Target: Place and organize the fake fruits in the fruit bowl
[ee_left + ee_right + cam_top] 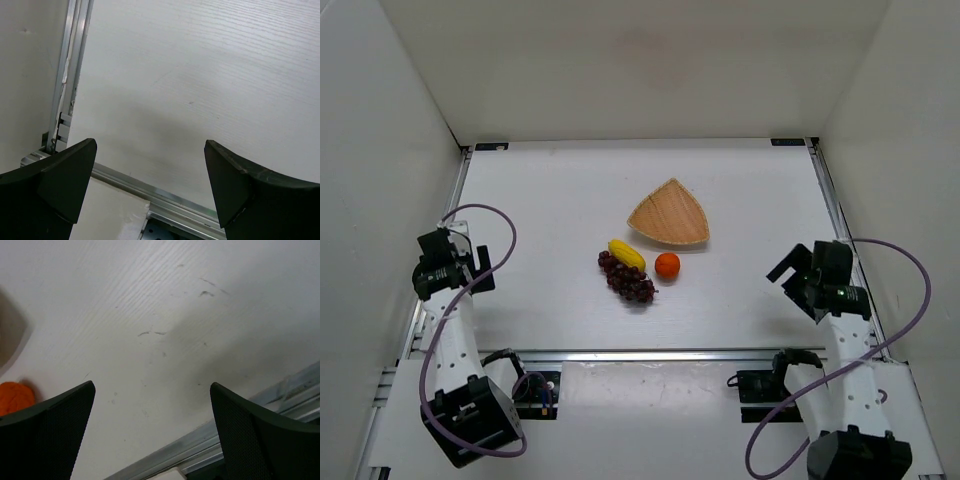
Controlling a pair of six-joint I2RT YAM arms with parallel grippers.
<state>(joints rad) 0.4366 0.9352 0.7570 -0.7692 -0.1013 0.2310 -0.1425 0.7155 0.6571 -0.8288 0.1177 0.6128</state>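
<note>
The left arm (455, 335) and right arm (845, 355) share 1 build: white link shells, black joint housings and a black block at each near base. A lilac-grey cable (485, 207) loops out from the left arm's wrist end towards its base, and a second cable (925, 285) of the same colour loops beside the right arm. The left claw (150, 170) has 2 broad matte-black fingers (60, 175) with angled tips. The right claw (152, 410) is black too, its inner faces finely dotted like mesh.
</note>
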